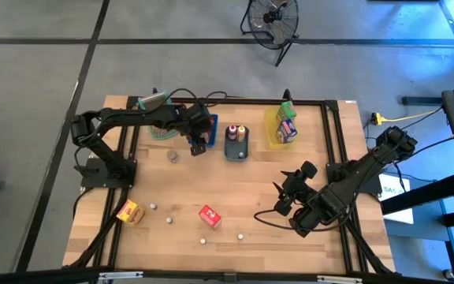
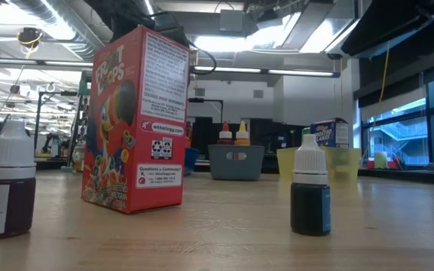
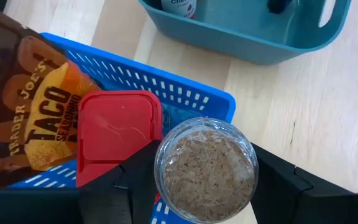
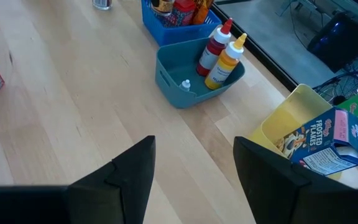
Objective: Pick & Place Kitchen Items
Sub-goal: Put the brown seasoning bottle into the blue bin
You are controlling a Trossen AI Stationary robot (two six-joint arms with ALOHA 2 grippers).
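Now the left hand (image 3: pixel 205 171) is clamped on a small clear jar (image 3: pixel 206 168) of brownish granules, holding it over the edge of the blue basket (image 3: pixel 185 93); a Trader Joe's taco seasoning packet (image 3: pixel 30 112) and a red-lidded container (image 3: pixel 118 127) lie in that basket. Just beside the blue basket stands the teal bin (image 4: pixel 182 81), carrying a red-capped sauce bottle (image 4: pixel 215 45), a yellow squeeze bottle (image 4: pixel 225 61) and a tiny dropper bottle (image 4: pixel 185 86). Farther from the blue basket, past the teal bin, a yellow bin (image 4: pixel 291 118) holds a Frosted Flakes carton (image 4: pixel 328 140). The right hand (image 4: pixel 194 165) hangs above bare tabletop (image 1: pixel 258 181), well apart from the blue basket, its fingers spread and holding nothing. Well away from the blue basket, toward the tabletop's near edge, a Froot Loops carton (image 1: pixel 210 215), a yellow-orange carton (image 1: pixel 130 211) and several white-capped dropper bottles (image 2: pixel 310 192) are scattered.
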